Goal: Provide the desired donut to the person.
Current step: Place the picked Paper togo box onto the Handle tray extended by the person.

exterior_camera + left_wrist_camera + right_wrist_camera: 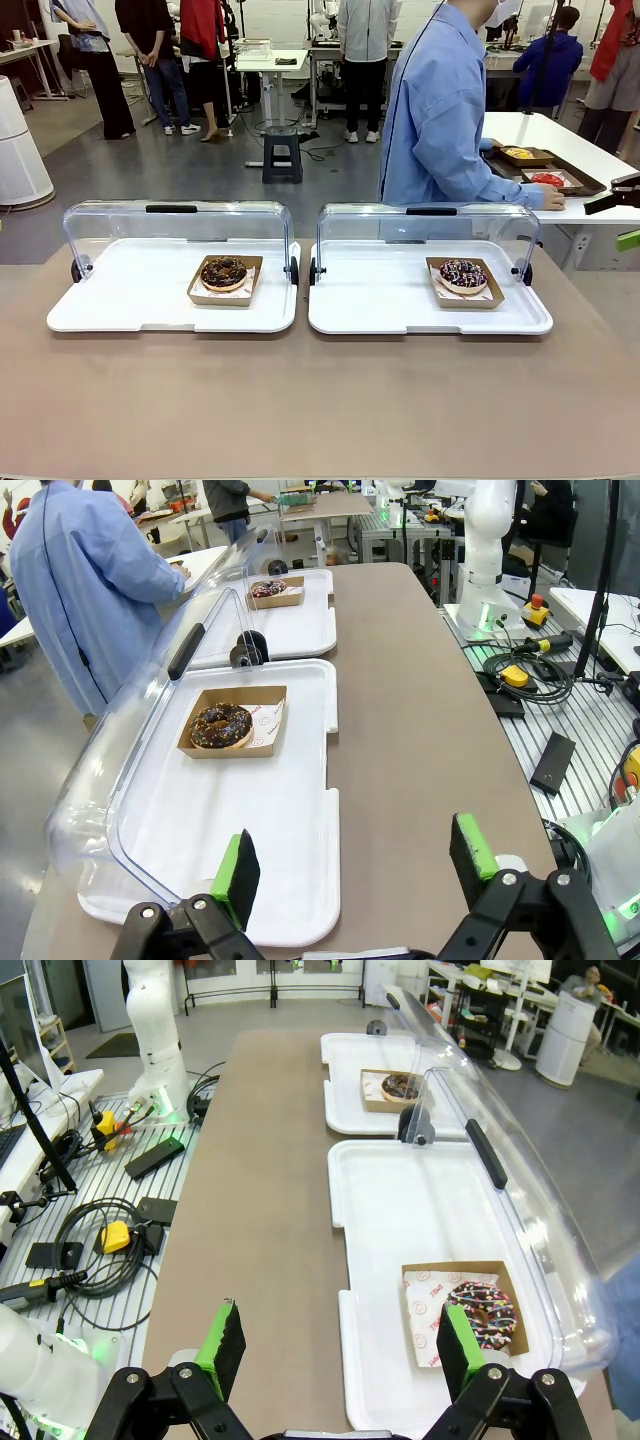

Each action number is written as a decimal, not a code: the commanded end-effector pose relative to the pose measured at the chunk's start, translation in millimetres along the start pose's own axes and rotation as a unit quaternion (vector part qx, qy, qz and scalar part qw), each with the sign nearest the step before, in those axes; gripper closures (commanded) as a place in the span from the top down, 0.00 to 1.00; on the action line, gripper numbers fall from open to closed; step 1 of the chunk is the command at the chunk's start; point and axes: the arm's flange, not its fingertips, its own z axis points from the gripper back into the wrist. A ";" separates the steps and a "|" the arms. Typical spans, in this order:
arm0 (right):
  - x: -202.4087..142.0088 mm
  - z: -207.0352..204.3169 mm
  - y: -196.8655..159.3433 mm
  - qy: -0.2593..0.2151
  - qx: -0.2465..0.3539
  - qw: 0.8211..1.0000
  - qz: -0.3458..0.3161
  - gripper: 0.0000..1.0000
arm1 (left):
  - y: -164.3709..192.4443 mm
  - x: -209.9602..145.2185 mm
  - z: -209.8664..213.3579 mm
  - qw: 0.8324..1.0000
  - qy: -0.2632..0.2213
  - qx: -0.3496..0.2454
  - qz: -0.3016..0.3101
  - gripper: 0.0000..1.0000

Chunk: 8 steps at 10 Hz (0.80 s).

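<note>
Sitting at lower left of centre in the front view, a chocolate-glazed donut point(224, 271) with pale flecks rests in a brown cardboard tray point(243, 291) on the left white tray point(120, 300), its clear lid point(110, 225) tipped back. Right of centre, a second donut point(463, 274), dark glaze with coloured sprinkles, sits in its own cardboard tray point(490, 297) on the right white tray point(380, 300); both rest on the brown tabletop point(320, 400).

The person point(440, 110) in a light blue shirt stands at upper right, head cut off by the frame edge, turned toward a white side table point(560, 140) that carries more donuts; one hand point(552, 200) rests on it.

Left wrist view: left claw point(355, 865) open, green pads wide apart, poised above the near tray edge, gripping nothing. Right wrist view: right claw point(340, 1345) likewise open and empty above the tabletop edge, sprinkled donut at lower right.
</note>
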 end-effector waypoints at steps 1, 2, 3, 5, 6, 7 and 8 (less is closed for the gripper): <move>0.5 0.0 1.6 0.001 0.004 1.000 0.003 1.00 | -1.2 1.2 1.7 1.000 -0.003 -0.001 0.004 1.00; 0.5 0.0 1.6 0.001 0.004 1.000 0.003 1.00 | -1.2 1.2 1.7 1.000 -0.003 -0.001 0.004 1.00; 0.5 0.0 1.6 0.001 0.004 1.000 0.003 1.00 | -1.2 1.2 1.7 1.000 -0.003 -0.001 0.004 1.00; 0.5 0.0 1.6 0.001 0.004 1.000 0.003 1.00 | -1.2 1.2 1.7 1.000 -0.003 -0.001 0.004 1.00; 0.5 0.0 1.6 0.001 0.004 1.000 0.003 1.00 | -1.2 1.2 1.7 1.000 -0.003 -0.001 0.004 1.00; 0.5 0.0 1.6 0.001 0.004 1.000 0.003 1.00 | -1.2 1.2 1.7 1.000 -0.003 -0.001 0.004 1.00; 0.5 0.0 1.6 0.001 0.004 1.000 0.003 1.00 | -1.2 1.2 1.7 1.000 -0.003 -0.001 0.004 1.00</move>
